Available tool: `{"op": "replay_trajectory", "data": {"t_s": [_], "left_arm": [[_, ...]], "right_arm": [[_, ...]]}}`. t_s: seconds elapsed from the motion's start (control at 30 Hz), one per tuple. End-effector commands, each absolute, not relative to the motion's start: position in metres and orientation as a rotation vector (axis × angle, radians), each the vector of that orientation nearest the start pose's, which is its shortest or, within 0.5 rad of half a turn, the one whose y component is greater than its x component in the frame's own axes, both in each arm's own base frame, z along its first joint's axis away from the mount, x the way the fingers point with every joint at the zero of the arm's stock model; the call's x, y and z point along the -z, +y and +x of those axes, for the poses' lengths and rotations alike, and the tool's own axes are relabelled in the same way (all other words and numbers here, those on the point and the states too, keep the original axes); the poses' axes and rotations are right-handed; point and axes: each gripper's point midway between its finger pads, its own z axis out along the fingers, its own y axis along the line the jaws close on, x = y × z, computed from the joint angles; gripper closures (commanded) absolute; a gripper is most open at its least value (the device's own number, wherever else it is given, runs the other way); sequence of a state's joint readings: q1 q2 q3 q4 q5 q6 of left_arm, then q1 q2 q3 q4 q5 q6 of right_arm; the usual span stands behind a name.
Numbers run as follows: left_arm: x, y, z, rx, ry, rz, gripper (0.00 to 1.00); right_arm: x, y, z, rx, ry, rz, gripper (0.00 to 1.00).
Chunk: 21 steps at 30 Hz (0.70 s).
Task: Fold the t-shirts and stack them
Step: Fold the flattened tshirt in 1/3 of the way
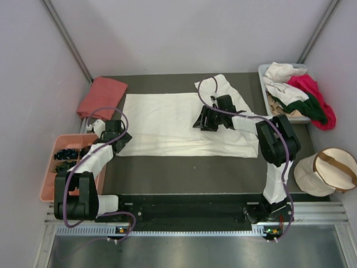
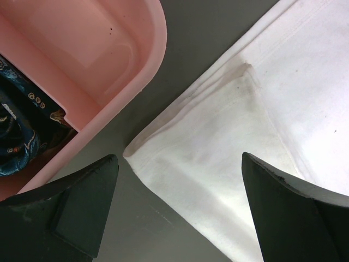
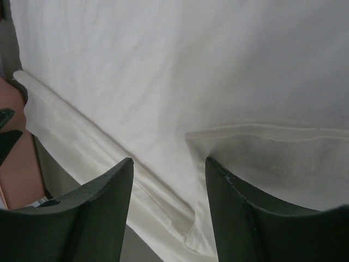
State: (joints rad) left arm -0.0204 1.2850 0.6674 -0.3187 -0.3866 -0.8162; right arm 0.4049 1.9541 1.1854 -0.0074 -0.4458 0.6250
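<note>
Folding is going on with the cream shirt (image 1: 167, 120), which is lying flat in the middle of the table (image 1: 167, 167), its long side running left to right. The left gripper (image 2: 179, 164) is hovering over the near left corner of this shirt, just beside the tray (image 2: 147, 60). Its fingers are standing wide apart and are grasping nothing. The right gripper (image 3: 169, 164) is hanging over the right part of the shirt, near a hemmed flap (image 3: 262, 147), probably a sleeve, that is lying turned in on the body. Its fingers are also spread and empty. I cannot tell whether either gripper is touching the cloth.

A salmon shirt (image 1: 102, 96) is lying folded at the far left, and the other shirts (image 1: 298, 95) are lying in a heap in the bin (image 1: 261, 71) at the far right. So I am judging that the work is at its 2nd shirt: 1 is looking done, 1 is in hand, several are left.

The next move is probably asking both grippers to go down and close on the cloth at 2 places, then to lift and carry it over together. At the left corner the cloth is lying in more than 1 layer, so the pinch is needing to take all layers, or the fold will be coming out uneven.
</note>
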Motion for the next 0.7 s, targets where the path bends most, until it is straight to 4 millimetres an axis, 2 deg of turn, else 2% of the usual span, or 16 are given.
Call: {"op": "replay_trajectory", "data": {"t_s": [0.0, 0.23, 0.37, 0.53, 0.67], "left_arm": [[-0.069, 0.041, 0.306, -0.135, 2.116, -1.080, 0.01], [-0.068, 0.040, 0.307, -0.135, 2.118, -1.079, 0.01], [-0.067, 0.041, 0.307, -0.141, 2.120, -1.078, 0.01], [-0.070, 0.042, 0.307, -0.141, 2.112, -1.080, 0.01], [-0.069, 0.040, 0.310, -0.129, 2.110, -1.081, 0.01]], "right_arm": [[-0.063, 0.290, 0.412, -1.042, 2.423, -0.003, 0.44], [-0.054, 0.294, 0.418, -1.039, 2.432, -0.007, 0.44], [-0.055, 0.296, 0.428, -1.021, 2.413, -0.029, 0.44], [-0.081, 0.292, 0.448, -0.931, 2.351, -0.084, 0.44], [-0.123, 0.280, 0.459, -0.834, 2.264, -0.133, 0.44]]}}
